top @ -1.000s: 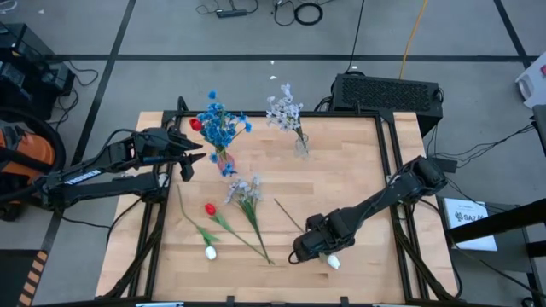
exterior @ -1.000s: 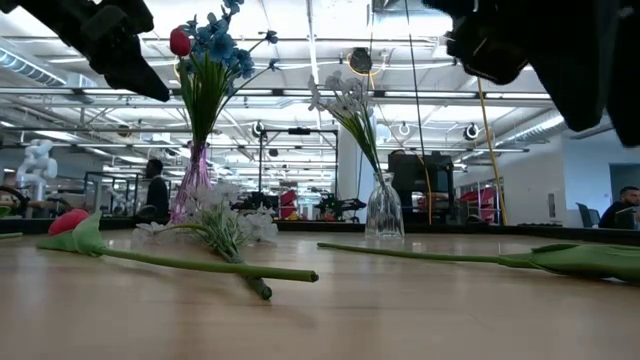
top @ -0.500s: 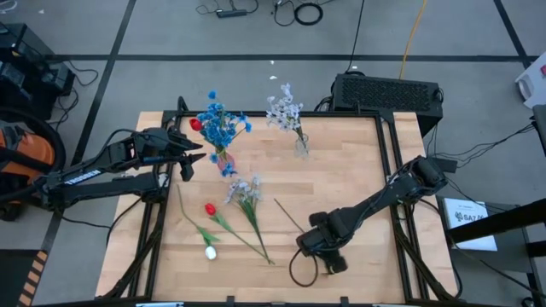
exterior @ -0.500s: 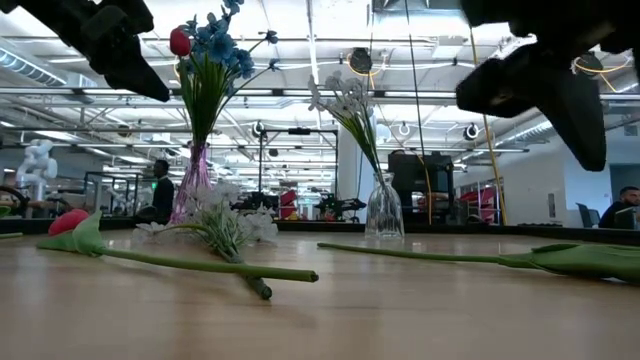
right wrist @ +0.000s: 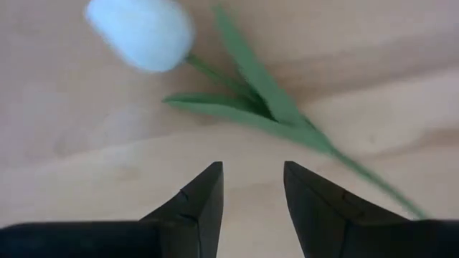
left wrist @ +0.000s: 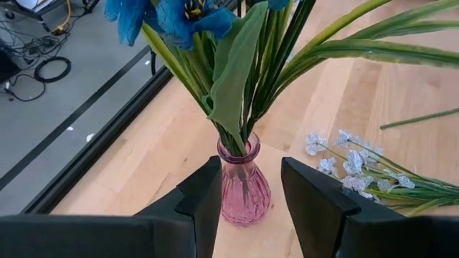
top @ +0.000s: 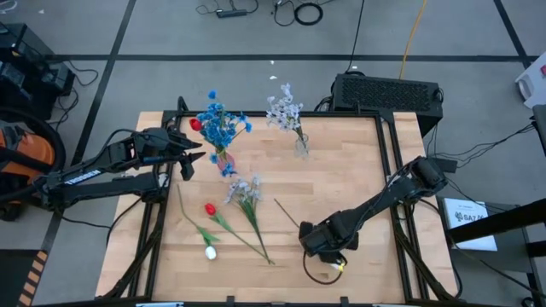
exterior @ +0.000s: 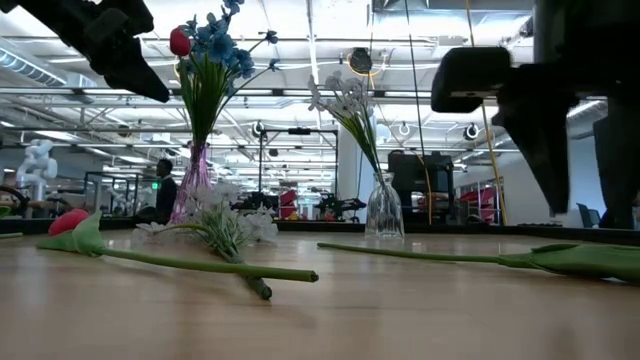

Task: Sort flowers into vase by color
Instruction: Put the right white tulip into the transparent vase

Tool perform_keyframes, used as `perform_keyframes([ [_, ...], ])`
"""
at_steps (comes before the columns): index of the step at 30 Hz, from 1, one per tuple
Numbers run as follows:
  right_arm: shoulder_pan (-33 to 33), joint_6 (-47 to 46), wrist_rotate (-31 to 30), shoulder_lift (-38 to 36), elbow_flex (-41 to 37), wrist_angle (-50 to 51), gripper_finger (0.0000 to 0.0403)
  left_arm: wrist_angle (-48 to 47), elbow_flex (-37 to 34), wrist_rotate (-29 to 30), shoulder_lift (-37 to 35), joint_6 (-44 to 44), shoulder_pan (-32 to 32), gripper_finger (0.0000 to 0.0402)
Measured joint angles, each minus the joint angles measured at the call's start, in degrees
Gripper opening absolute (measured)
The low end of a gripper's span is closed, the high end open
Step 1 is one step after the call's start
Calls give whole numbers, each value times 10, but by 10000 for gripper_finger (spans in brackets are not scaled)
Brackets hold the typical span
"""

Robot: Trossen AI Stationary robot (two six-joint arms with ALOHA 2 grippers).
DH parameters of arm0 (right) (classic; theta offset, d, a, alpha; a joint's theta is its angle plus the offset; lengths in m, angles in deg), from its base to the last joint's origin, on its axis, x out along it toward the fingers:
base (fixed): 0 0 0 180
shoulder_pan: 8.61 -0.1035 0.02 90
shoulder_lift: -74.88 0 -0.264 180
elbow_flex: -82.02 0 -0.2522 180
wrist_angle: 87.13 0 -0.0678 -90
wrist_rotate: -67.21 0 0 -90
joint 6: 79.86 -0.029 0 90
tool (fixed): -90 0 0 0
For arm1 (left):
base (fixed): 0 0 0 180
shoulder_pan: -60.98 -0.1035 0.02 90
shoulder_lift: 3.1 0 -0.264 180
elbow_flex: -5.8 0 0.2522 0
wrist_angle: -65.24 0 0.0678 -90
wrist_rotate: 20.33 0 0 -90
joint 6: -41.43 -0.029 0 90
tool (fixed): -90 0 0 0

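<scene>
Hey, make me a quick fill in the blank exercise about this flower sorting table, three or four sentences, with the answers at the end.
1. The blue flowers stand in a ______ vase.
2. The right gripper hangs with open jaws over a tulip whose bud is ______.
3. The lavender-white spray stands in a ______ glass vase.
4. The left gripper waits beside the ______ vase.

Missing words: pink; white; clear; pink

The right gripper [top: 328, 247] hangs low over the front of the table [top: 341, 179], just above a white tulip [top: 336, 266]. The left gripper [top: 189, 158] sits beside the pink vase [top: 223, 157] of blue flowers [top: 220, 126].
</scene>
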Motion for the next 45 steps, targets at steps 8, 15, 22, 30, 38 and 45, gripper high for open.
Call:
perform_keyframes([
  [8, 0, 137, -5, 0, -39, -62, 139, 0, 0, 1, 0, 0, 0, 152],
  [15, -12, 189, -32, 0, -46, -124, 139, 0, 0, -16, 0, 0, 0, 152],
  [22, -23, 193, -31, 16, -45, -118, 139, 0, 0, -62, 0, 0, 0, 152],
  [30, -27, 222, -36, 49, -42, -121, 138, 0, 0, -65, 0, 1, 0, 152],
  [38, -25, 63, -30, 53, -43, -117, 40, 0, 0, -67, 0, 44, 0, 152],
  [45, -11, -178, -12, 53, -44, -121, 4, 0, 0, -67, 0, 46, 0, 152],
])
